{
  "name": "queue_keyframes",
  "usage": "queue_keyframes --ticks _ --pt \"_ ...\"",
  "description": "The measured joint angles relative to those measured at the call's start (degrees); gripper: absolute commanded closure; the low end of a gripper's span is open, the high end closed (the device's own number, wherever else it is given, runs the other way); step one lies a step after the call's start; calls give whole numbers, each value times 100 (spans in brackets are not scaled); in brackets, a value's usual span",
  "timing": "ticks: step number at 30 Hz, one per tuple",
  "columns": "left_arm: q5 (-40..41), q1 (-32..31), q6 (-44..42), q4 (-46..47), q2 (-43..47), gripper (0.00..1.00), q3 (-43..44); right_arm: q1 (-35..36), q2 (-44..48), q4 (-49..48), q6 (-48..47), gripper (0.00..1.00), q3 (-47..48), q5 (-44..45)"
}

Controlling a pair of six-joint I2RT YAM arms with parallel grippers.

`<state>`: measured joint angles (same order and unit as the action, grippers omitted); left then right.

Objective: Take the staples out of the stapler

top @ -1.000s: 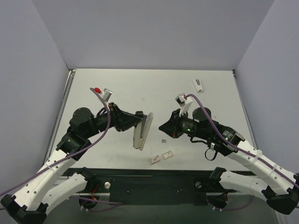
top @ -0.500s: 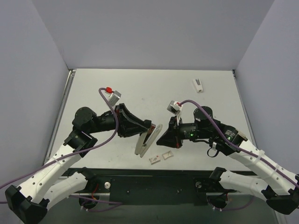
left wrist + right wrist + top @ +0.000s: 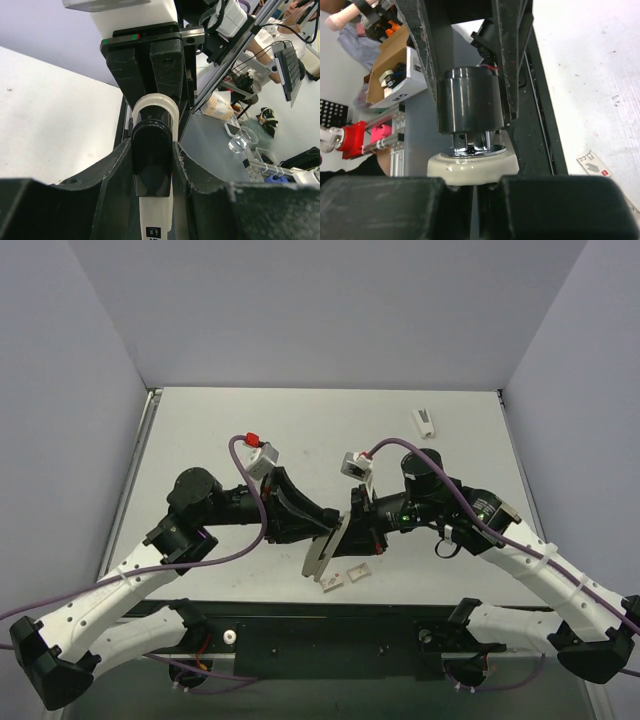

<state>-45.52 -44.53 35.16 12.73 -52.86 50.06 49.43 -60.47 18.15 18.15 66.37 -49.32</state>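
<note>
The stapler (image 3: 322, 552) hangs tilted above the table (image 3: 250, 430), clamped crosswise in the left gripper (image 3: 330, 527). Its white bar slants down and away from the fingertips toward the near edge. From the left wrist, its black end sits wedged between that gripper's fingers (image 3: 107, 180), with the rounded white end just beyond. The right gripper (image 3: 350, 525) faces the left one tip to tip, clenched shut with nothing between its fingers, its tips right at that rounded white end. Just below both grippers lie two small white tiles (image 3: 331, 581), side by side on the table. A short white wedge (image 3: 424, 421) lies well beyond the right gripper, apart from everything.
</note>
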Motion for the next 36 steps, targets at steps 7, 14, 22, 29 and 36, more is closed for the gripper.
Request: queue_keyframes --ticks 7,14,22,29,36 --pt "-114 -234 -175 28 -116 100 164 0 -372 752 -321 100 684 -525" --pt "-260 -437 -223 31 -238 100 205 4 -452 1366 -514 100 890 -706" --pt "463 -739 -804 -511 -59 100 205 -63 92 931 -466 100 221 -282" --pt "1510 -883 -1182 -960 -42 100 225 -452 800 363 -28 92 -568 844" --pt "2459 -820 -1443 -1657 -313 100 525 -769 1445 273 334 83 -787 2345"
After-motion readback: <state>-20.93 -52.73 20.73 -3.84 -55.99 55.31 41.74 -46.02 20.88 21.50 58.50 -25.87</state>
